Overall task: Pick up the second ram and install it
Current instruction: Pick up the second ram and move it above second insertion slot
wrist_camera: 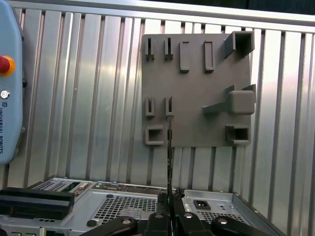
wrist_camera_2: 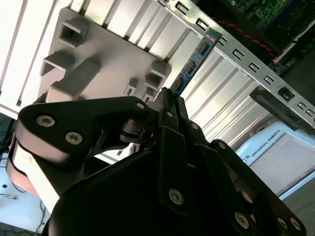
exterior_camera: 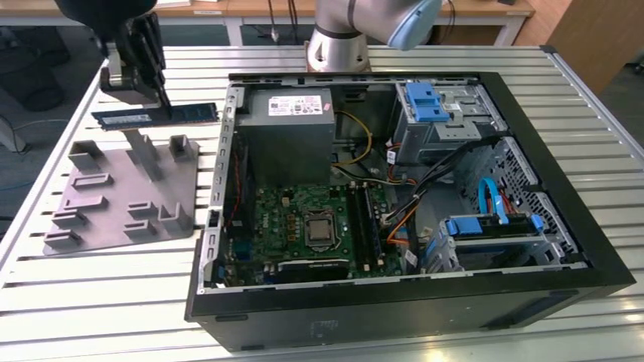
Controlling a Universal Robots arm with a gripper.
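Note:
In the exterior view my gripper [exterior_camera: 159, 104] is shut on the second ram [exterior_camera: 131, 117], a slim dark blue-green stick held level in the air. It hangs just above the grey holder plate [exterior_camera: 121, 196], at the exterior view's left of the open computer case [exterior_camera: 563, 249]. In the second wrist view the ram [wrist_camera_2: 197, 61] sticks out past my gripper [wrist_camera_2: 167, 98] toward the case's metal edge. The first wrist view has the ram [wrist_camera: 169, 147] edge-on, rising from my gripper [wrist_camera: 170, 199] over the holder plate [wrist_camera: 197, 73]. The green motherboard [exterior_camera: 292, 219] with its long black slots [exterior_camera: 364, 219] lies inside the case.
Inside the case are a grey power supply [exterior_camera: 286, 128], blue drive cages [exterior_camera: 433, 102] and cable bundles [exterior_camera: 443, 173]. The arm's base [exterior_camera: 337, 45] stands behind the case. A pendant with a red button [wrist_camera: 10, 78] lies on the slatted metal table [exterior_camera: 101, 302].

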